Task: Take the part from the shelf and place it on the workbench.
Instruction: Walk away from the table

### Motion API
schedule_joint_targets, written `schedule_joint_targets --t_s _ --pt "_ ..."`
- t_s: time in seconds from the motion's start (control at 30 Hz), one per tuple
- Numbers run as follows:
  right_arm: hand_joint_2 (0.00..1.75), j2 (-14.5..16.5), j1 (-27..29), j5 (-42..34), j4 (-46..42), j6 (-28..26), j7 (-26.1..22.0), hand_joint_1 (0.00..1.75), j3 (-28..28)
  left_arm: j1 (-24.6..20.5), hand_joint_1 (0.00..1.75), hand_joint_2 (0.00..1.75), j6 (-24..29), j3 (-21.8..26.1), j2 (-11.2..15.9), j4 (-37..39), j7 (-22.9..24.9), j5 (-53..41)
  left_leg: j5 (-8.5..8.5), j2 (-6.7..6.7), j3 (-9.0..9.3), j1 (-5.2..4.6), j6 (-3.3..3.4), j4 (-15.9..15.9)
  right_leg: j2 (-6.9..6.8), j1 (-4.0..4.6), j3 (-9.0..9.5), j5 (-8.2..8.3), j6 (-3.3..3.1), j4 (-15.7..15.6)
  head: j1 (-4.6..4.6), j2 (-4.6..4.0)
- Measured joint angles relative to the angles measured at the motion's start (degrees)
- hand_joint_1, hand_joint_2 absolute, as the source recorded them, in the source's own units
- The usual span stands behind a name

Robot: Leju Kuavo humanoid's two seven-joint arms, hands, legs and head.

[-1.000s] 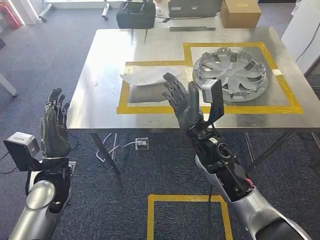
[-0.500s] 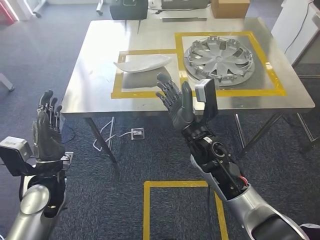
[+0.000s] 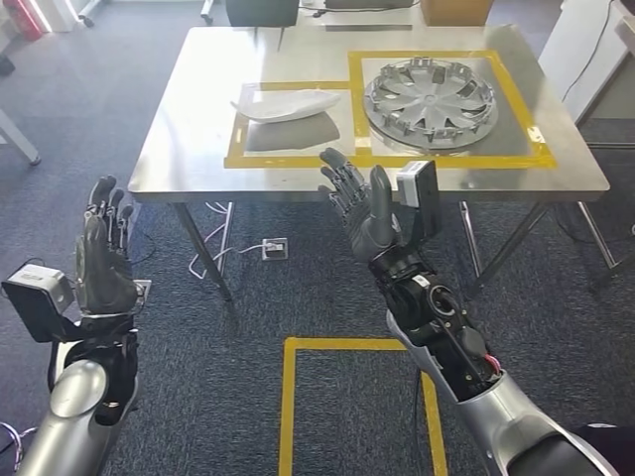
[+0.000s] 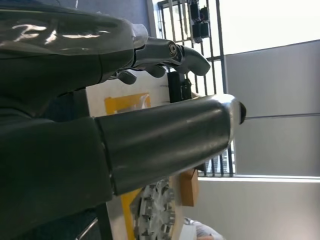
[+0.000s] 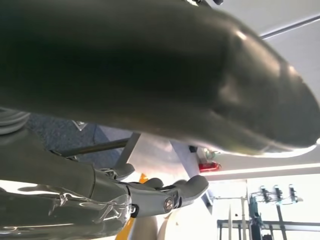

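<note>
From the head view, the wide brushed-steel workbench [image 3: 194, 109] carries yellow tape rectangles; the round silver wheel cover [image 3: 429, 101] lies flat inside the right-hand one, and the slim white curved part [image 3: 286, 103] lies in the left-hand one. The left wrist view adds a window wall and a brown cardboard box [image 4: 190, 186] beyond the table. The right hand [image 3: 358, 204] is raised before the near table edge, fingers spread, empty. The left hand [image 3: 103, 255], upright with fingers apart, holds nothing.
</note>
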Motion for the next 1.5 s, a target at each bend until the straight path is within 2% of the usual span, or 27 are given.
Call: schedule_joint_targets --t_s 0.03,0.07,0.13,0.2,0.23,0.27,0.3,0.37,0.43,0.5,0.57,0.6,0.7,0.73,0.8,0.9,0.97,1.03,1.1,1.17,1.2,1.3,1.33,1.37,1.4,1.47,1.5 --pt "0.0 0.0 0.0 0.0 0.0 0.0 0.0 0.0 0.0 0.0 0.0 0.0 0.0 0.0 0.0 0.0 0.0 0.0 -0.12 -0.03 -0.25 0.12 -0.33 0.1 -0.06 -0.01 -0.41 0.48 -0.34 0.0 -0.12 0.0" --pt "0.0 0.0 0.0 0.0 0.0 0.0 0.0 0.0 0.0 0.0 0.0 0.0 0.0 0.0 0.0 0.0 0.0 0.0 -1.27 -0.07 -0.8 0.2 -0.68 1.1 -0.15 -0.06 -0.84 0.95 -0.77 0.0 -0.29 -0.01" --pt "0.0 0.0 -0.1 0.0 0.0 0.0 0.0 0.0 0.1 0.0 0.0 0.0 0.0 0.0 0.1 0.0 0.0 0.0 -6.4 -0.13 -2.71 0.44 -1.31 6.2 -0.37 -0.07 -2.06 2.12 -1.71 -0.1 -0.98 -0.01" --pt "0.0 0.0 -0.1 0.0 0.0 0.0 0.0 0.0 0.2 0.1 0.0 0.0 0.1 0.0 0.2 0.0 0.0 0.1 -11.77 -0.16 -4.99 0.59 -1.73 14.3 -0.42 0.11 -3.69 3.34 -2.21 -0.1 -1.57 -0.01" --pt "0.0 0.0 -0.1 0.0 0.0 0.0 0.0 0.0 0.2 0.1 0.0 0.0 0.1 0.0 0.2 0.0 0.0 0.1 -12.85 -0.16 -5.57 0.64 -1.84 17.5 -0.43 0.19 -4.59 3.97 -2.24 -0.1 -1.72 -0.01" --pt "0.0 0.0 -0.1 0.0 0.0 0.0 0.0 0.0 0.2 0.2 0.0 0.0 0.0 0.0 0.2 0.0 0.0 0.1 -12.54 -0.16 -5.35 0.69 -1.87 19.1 -0.43 0.26 -5.57 4.61 -2.26 0.0 -1.85 0.0" --pt "0.0 0.0 -0.1 0.0 0.0 0.0 0.0 0.0 0.3 0.2 0.0 0.0 0.0 0.0 0.3 0.0 0.0 0.1 -11.1 -0.17 -4.21 0.7 -1.78 18.9 -0.41 0.32 -6.54 5.25 -2.23 0.1 -1.95 0.0" --pt "0.0 0.0 -0.1 0.0 0.0 0.0 0.0 0.0 0.3 0.1 0.0 0.0 0.0 0.0 0.3 0.0 -0.1 0.1 -7.84 -0.22 0.57 0.66 -1.26 13.1 -0.36 0.39 -8.04 6.32 -2.05 0.2 -2.06 0.0" --pt "0.0 0.0 -0.2 0.0 0.0 0.0 0.0 0.0 0.4 -0.1 0.0 0.0 0.1 0.0 0.3 0.0 -0.1 0.1 -7.87 -0.34 6.06 0.32 -0.51 4.6 -0.38 0.5 -9.06 7.32 -1.59 0.3 -2.01 0.0" --pt "0.0 0.0 -0.4 0.0 0.1 0.0 0.0 0.0 0.4 -0.3 0.0 0.0 0.2 0.0 0.3 0.0 0.0 0.1 -8.56 -0.51 8.13 -0.18 0.11 0.1 -0.44 0.36 -9.89 8.51 -0.89 0.1 -1.82 0.0" --pt "0.0 0.0 -0.4 0.0 0.2 0.0 0.1 0.0 0.6 -0.2 0.0 0.0 0.4 0.0 0.4 0.0 0.2 0.0 -7.71 -0.39 7.55 -0.14 0.8 -0.7 -0.43 0.14 -10.94 8.29 -0.25 0.5 -1.75 0.0" --pt "0.0 0.0 -0.4 0.0 0.3 0.0 0.1 0.0 0.6 -0.1 0.0 0.0 0.5 0.0 0.5 0.0 0.3 0.0 -7.16 -0.26 7.21 -0.06 1.22 -1.0 -0.41 0.12 -11.64 6.73 -0.05 1.9 -1.65 0.0" --pt "0.0 0.0 -0.3 0.0 0.5 0.0 0.2 0.0 0.7 0.0 0.0 0.0 0.7 0.0 0.5 0.0 0.6 0.0 -6.12 -0.04 6.22 0.01 2.11 -0.9 -0.37 0.1 -14.3 -1.16 0.37 12.5 -0.93 -0.01" --pt "0.0 0.0 -0.3 0.0 0.5 0.0 0.2 0.0 0.8 0.0 0.0 0.0 0.7 0.0 0.5 0.0 0.6 0.0 -5.94 -0.02 5.99 0.01 2.18 -0.8 -0.36 0.09 -14.9 -2.71 0.5 15.5 -0.82 -0.01" --pt "0.0 0.0 -0.3 0.0 0.6 0.0 0.3 0.0 0.8 0.0 0.0 0.0 0.7 0.0 0.5 0.0 0.7 0.0 -5.78 -0.01 5.79 0.01 2.18 -0.7 -0.36 0.08 -15.26 -3.56 0.64 17.7 -0.8 0.0" --pt "0.0 0.0 -0.3 0.0 0.6 0.0 0.3 0.0 0.8 0.0 0.0 0.0 0.7 0.0 0.5 0.0 0.7 0.0 -5.74 -0.01 5.74 0.01 2.17 -0.6 -0.36 0.08 -15.29 -3.58 0.67 18.0 -0.79 0.0" --pt "0.0 0.0 -0.3 0.0 0.6 0.0 0.3 0.0 0.8 0.1 0.0 0.0 0.7 0.0 0.5 0.0 0.7 0.0 -5.56 0.0 5.37 0.04 2.13 -0.4 -0.37 -0.01 -15.08 -3.12 0.81 19.1 -0.76 -0.01" --pt "0.0 0.0 -0.4 0.0 0.5 0.2 0.3 0.0 1.0 0.2 0.0 0.0 0.7 0.0 0.6 -0.3 0.7 0.0 -4.76 -0.05 3.38 0.11 1.33 1.0 -0.23 -0.24 -9.03 -0.88 1.11 11.4 -0.15 -0.01" --pt "0.0 0.0 -0.5 0.0 0.4 0.3 0.3 0.0 1.1 0.3 0.0 0.0 0.7 0.0 0.6 -0.5 0.7 -0.1 -3.57 -0.11 1.44 0.16 0.17 2.1 -0.05 -0.26 -3.5 1.04 0.98 2.9 0.21 0.0" --pt "0.0 0.0 -0.6 0.0 0.4 0.4 0.4 0.0 1.1 0.3 0.0 0.0 0.7 0.0 0.7 -0.6 0.7 -0.2 -3.6 -0.16 0.61 0.29 -0.57 2.5 -0.16 -0.37 -4.39 1.74 -0.02 2.4 -0.12 0.0" --pt "0.0 0.0 -0.7 0.0 0.4 0.4 0.4 0.0 1.2 0.4 0.0 0.0 0.7 0.0 0.7 -0.6 0.7 -0.2 -5.02 -0.2 -0.11 0.4 -0.9 3.6 -0.25 -0.46 -4.96 2.31 -0.65 2.3 -0.34 -0.01" --pt "0.0 0.0 -0.8 0.0 0.5 0.4 0.4 0.0 1.2 0.4 0.0 0.0 0.7 0.0 0.7 -0.7 0.7 -0.2 -12.98 -0.29 -3.31 0.74 -1.62 13.2 -0.46 -0.29 -7.19 4.34 -1.95 2.1 -1.41 -0.01" --pt "0.0 0.0 -0.8 0.0 0.5 0.4 0.4 0.0 1.2 0.4 0.0 0.0 0.7 0.0 0.7 -0.7 0.7 -0.2 -14.41 -0.29 -4.0 0.79 -1.73 16.7 -0.5 -0.15 -8.02 4.97 -2.07 2.1 -1.64 0.0" --pt "0.0 0.0 -0.8 0.0 0.5 0.4 0.4 0.0 1.2 0.5 0.0 0.0 0.7 0.0 0.7 -0.7 0.7 -0.2 -14.4 -0.3 -4.08 0.81 -1.73 18.9 -0.52 -0.04 -8.83 5.59 -2.1 2.1 -1.81 0.0" --pt "0.0 0.0 -0.8 0.0 0.5 0.4 0.4 0.0 1.2 0.5 0.0 0.0 0.7 0.0 0.7 -0.7 0.7 -0.2 -13.09 -0.3 -3.28 0.8 -1.64 19.2 -0.53 0.05 -9.67 6.23 -2.11 2.1 -1.9 0.0" --pt "0.0 0.0 -0.8 0.0 0.5 0.4 0.4 0.0 1.2 0.4 0.0 0.0 0.7 0.0 0.7 -0.7 0.7 -0.2 -9.71 -0.31 1.07 0.77 -1.18 14.3 -0.49 0.18 -11.25 7.62 -1.99 2.1 -2.05 -0.01" --pt "0.0 0.0 -0.8 0.0 0.4 0.4 0.4 0.0 1.2 0.3 0.0 0.0 0.7 0.0 0.8 -0.7 0.7 -0.2 -9.5 -0.32 4.22 0.62 -0.87 9.7 -0.43 0.25 -11.92 8.27 -1.8 2.1 -2.08 -0.01"
